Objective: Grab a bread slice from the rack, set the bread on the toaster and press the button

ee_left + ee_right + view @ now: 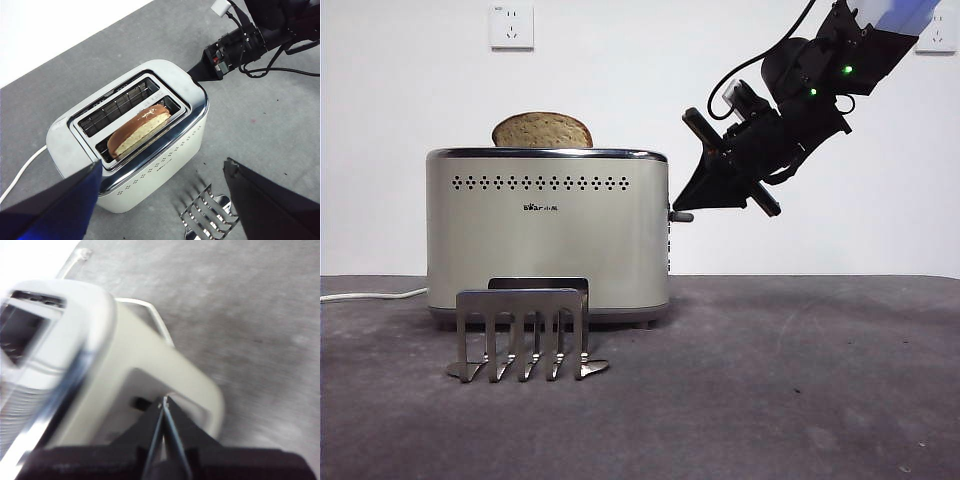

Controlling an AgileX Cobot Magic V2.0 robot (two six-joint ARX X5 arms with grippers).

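The black right gripper (692, 205), jaws pressed together, is hovering at the boxy cream toaster's (548, 232) three o'clock end; the tan domed bread slice (542, 131) is sitting in its slot; the left gripper (160, 200) is gaping wide.

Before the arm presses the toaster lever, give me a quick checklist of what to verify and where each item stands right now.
1. Slice of bread in the toaster slot: ok, its dome pokes above the rim.
2. Rack emptied: ok.
3. Right gripper shut for pushing: ok.
4. Right gripper at the lever on the toaster's end: ok, close; contact cannot tell.
5. Left gripper out of the way: ok, open, high above the toaster.
6. Cord plugged in: cannot tell.
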